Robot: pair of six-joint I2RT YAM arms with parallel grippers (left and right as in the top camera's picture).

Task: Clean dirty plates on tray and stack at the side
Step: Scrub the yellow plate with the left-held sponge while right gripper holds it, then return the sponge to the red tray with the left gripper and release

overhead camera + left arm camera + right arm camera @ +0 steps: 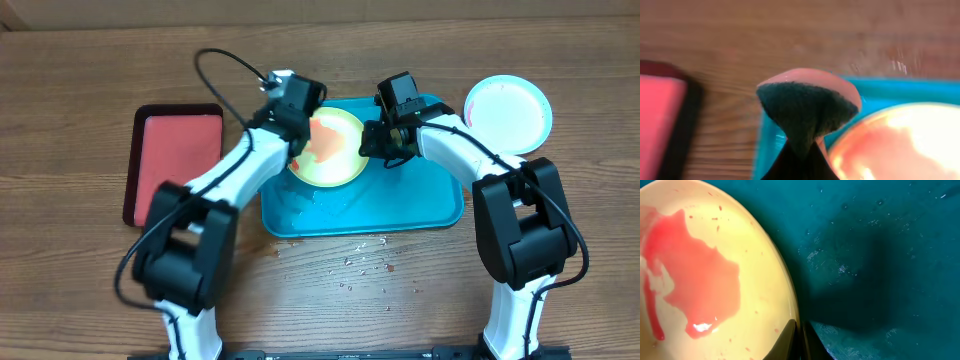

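Note:
A yellow-green plate (328,150) with a red sauce smear lies tilted on the teal tray (420,205). My right gripper (378,147) is shut on the plate's right rim; the right wrist view shows the fingers (799,335) pinching the rim of the plate (700,280). My left gripper (298,120) is shut on a sponge (807,107), pink with a dark green scrub face, at the plate's left edge (900,140). A white plate (508,112) lies on the table right of the tray. The light blue plate is not visible.
A smaller dark-rimmed red tray (172,160) lies left of the teal tray. Crumbs or droplets (365,262) are scattered on the wooden table in front of the tray. Wet streaks show on the tray floor (880,255).

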